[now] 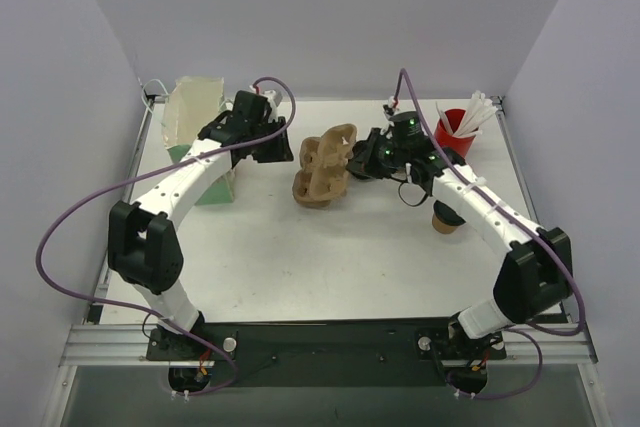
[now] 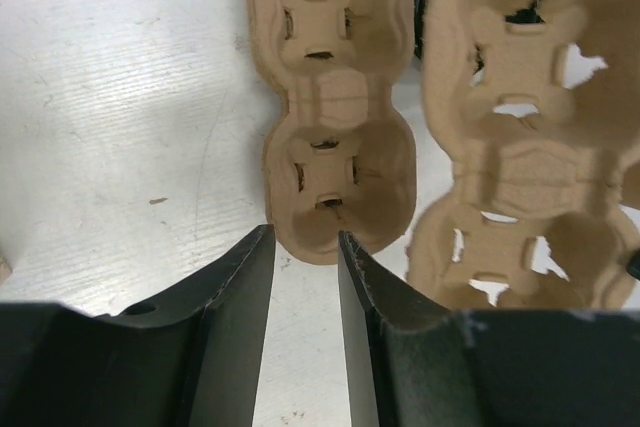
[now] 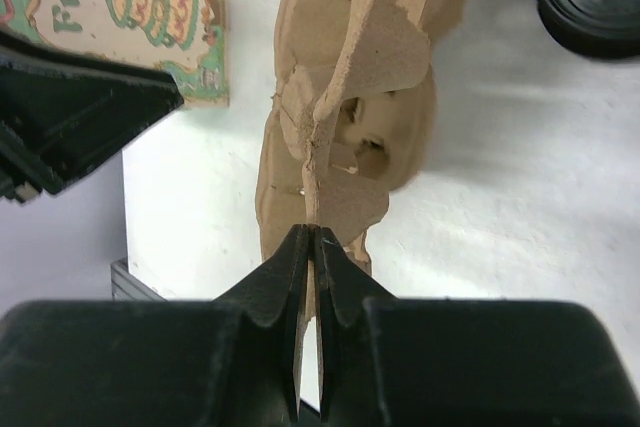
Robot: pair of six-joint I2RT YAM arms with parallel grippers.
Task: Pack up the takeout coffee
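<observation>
While the left gripper (image 2: 305, 237) stands part open and empty at the end of the flat tray (image 2: 335, 97), the right gripper (image 3: 312, 237) is pinched tight on the rim of the tilted tray (image 3: 340, 97). The coffee (image 1: 445, 219) sits at four o'clock from both trays, half under the right arm. The step looks like parting the trays. Next, the left jaws should close on the flat one to hold it.

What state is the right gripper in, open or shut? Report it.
Shut. The right gripper pinches the thin edge of a pulp cup carrier between its closed tips.
</observation>
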